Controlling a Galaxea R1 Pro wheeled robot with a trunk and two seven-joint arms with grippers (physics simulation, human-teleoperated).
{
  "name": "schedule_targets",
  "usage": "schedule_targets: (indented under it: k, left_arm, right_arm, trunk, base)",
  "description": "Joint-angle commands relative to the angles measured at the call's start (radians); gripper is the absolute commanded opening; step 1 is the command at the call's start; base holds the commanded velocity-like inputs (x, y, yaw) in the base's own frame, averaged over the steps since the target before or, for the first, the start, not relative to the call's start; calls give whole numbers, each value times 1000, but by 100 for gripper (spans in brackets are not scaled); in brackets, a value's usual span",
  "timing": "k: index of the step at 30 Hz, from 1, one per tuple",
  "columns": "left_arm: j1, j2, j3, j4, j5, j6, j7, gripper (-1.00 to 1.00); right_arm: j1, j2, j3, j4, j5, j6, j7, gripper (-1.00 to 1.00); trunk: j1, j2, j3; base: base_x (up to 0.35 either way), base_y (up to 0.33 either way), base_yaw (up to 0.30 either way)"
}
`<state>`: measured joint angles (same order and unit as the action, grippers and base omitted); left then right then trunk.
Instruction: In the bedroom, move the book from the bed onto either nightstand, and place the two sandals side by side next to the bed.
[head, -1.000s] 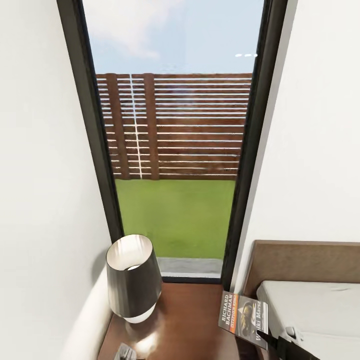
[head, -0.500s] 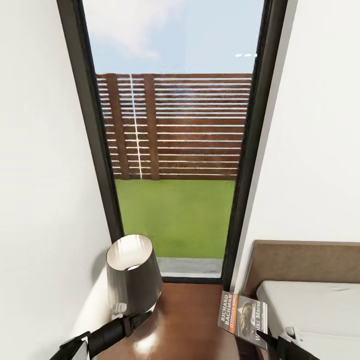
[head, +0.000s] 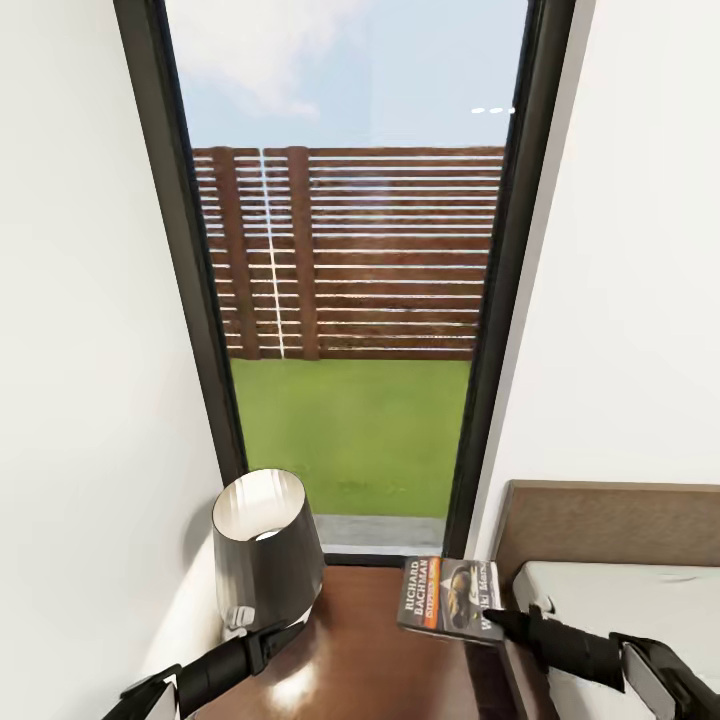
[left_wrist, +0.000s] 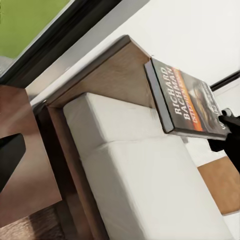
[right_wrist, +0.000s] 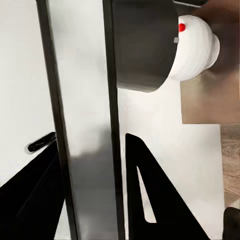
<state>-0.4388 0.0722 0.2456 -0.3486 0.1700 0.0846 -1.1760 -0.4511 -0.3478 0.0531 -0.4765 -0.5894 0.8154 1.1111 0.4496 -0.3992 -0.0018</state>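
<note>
A lamp (head: 267, 555) with a dark shade stands on the nightstand (head: 370, 660), beside the left wall and in front of the tall window (head: 350, 300). The left tool (head: 285, 632) sits just beside the lamp base, low over the glossy top; whether it is released or clenched cannot be told. The bed (head: 620, 600) lies to the right of the nightstand, its headboard against the wall. The right tool (head: 497, 622) is clenched on the book (head: 447, 598), gripping its near right corner. The book is held in the air, cover up, ahead of the tool, above the nightstand's right edge and just left of the mattress.
</note>
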Motion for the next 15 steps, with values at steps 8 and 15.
schedule_targets:
  k: [8,15]
  left_arm:
    - [0,1,4,0,2,9,15,100]
    - [1,0,4,0,2,8,25,100]
  right_arm:
    - [-5,-44,0,-150,-7,213,-7,-100]
    - [-7,-48,1,-151,-7,232,-9,-100]
  trunk:
    - [0,-1,0]
    - [0,-1,0]
  base:
    - [0,0,0]
    - [0,0,0]
